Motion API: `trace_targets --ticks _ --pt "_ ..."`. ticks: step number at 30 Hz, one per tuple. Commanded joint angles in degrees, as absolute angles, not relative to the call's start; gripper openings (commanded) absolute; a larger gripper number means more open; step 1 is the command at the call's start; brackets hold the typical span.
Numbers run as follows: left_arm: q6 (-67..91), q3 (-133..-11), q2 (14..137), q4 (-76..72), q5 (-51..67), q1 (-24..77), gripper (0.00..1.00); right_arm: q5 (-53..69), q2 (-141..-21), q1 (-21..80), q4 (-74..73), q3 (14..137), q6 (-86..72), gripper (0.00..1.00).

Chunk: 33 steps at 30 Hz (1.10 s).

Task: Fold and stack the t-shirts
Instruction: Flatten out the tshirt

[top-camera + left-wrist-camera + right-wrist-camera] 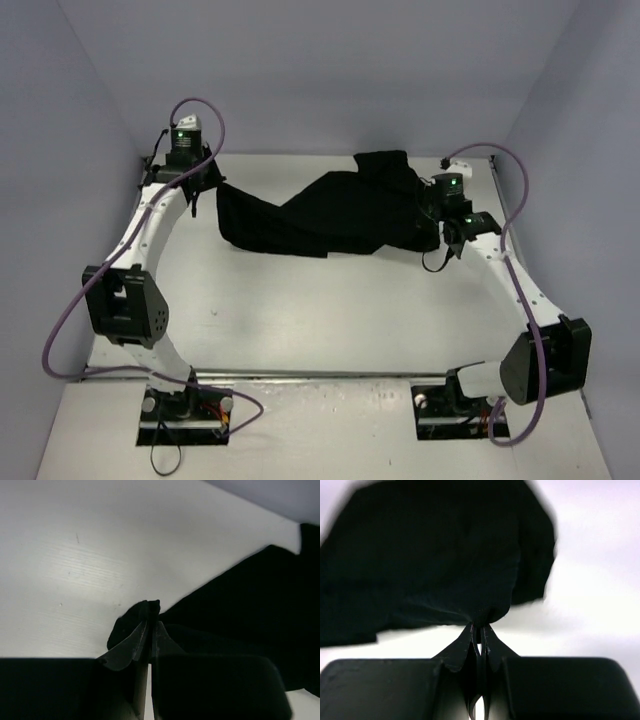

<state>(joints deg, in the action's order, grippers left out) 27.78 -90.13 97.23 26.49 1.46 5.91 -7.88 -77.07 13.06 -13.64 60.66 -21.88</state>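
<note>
**black tee pinched at both ends, far half of table**

the t-shirt (330, 215) is a single black garment, bunched rather than flat. it runs left to right across the far half of the table (320, 320), and a lobe of fabric sticks out toward the far right corner. can't tell from above how much of its middle rests on the surface.

left gripper (150, 622): fingers pressed together on a small wad of the shirt's left edge. the rest of the cloth trails off to the right in the left wrist view.
right gripper (481, 630): also clamped on fabric, jaws nearly touching, holding a puckered bit of the right end. the shirt spreads out beyond it and fills most of the right wrist view.

both arms reach from their bases at the near edge and bow outward, so the near middle of the table lies between them. a purple cable (60, 330) loops along each arm, and a green led (181, 126) is lit on each wrist.

surface: matte white top with a faint fine grain and a few small dark specks in the left wrist view. a metal strip (320, 377) crosses near the bases.

room: plain pale lavender-grey walls (330, 70) close in the left, far and right sides. lighting is even, with soft shadows under the cloth.
</note>
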Motion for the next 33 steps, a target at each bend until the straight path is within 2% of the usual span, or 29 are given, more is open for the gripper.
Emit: trace_targets --ticks 1,8,17,24,33 --pt "30.86 -105.42 95.60 25.75 5.73 3.54 0.00 -14.04 -75.31 11.49 -11.54 78.01 -14.88 0.00" --pt "34.85 -124.19 96.25 23.95 7.62 2.88 0.00 -15.34 -79.64 11.07 -11.54 100.53 -7.80 0.00" --pt "35.82 -135.35 92.90 19.60 8.70 2.72 0.00 -15.73 -80.99 11.03 -11.56 119.21 -0.58 0.00" --pt "35.13 -137.72 87.51 19.40 11.27 2.83 0.00 -13.48 -78.30 10.99 -11.51 125.23 4.06 0.00" --pt "30.74 -133.03 74.79 20.44 10.54 2.90 0.00 -12.34 -69.84 11.16 -11.57 124.15 5.55 0.00"
